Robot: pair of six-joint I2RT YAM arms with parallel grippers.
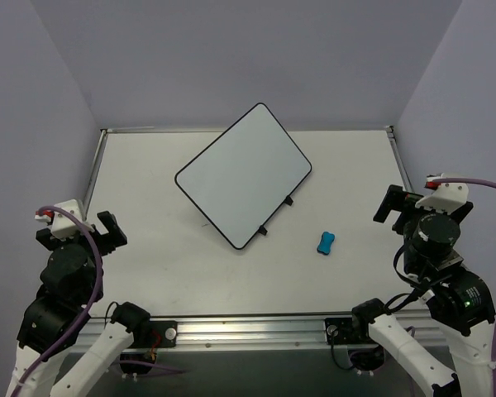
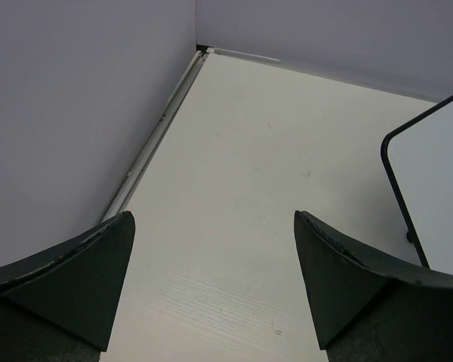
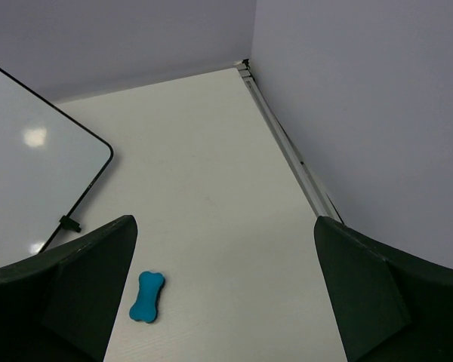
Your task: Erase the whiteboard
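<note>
The whiteboard point(image 1: 244, 175) lies flat and turned at an angle in the middle of the table, white with a thin black frame and two small black clips on its near-right edge. I see no marks on its surface. A small blue bone-shaped eraser point(image 1: 326, 242) lies on the table to the right of the board. My left gripper point(image 1: 76, 233) hangs open at the near left, well away from the board point(image 2: 438, 181). My right gripper point(image 1: 422, 203) is open at the near right, with the eraser point(image 3: 147, 296) below and left of its fingers and the board point(image 3: 30, 166) further left.
Grey walls close in the table point(image 1: 149, 248) on the left, back and right, with a metal rail point(image 1: 248, 130) along the edges. Both arm bases sit at the near edge.
</note>
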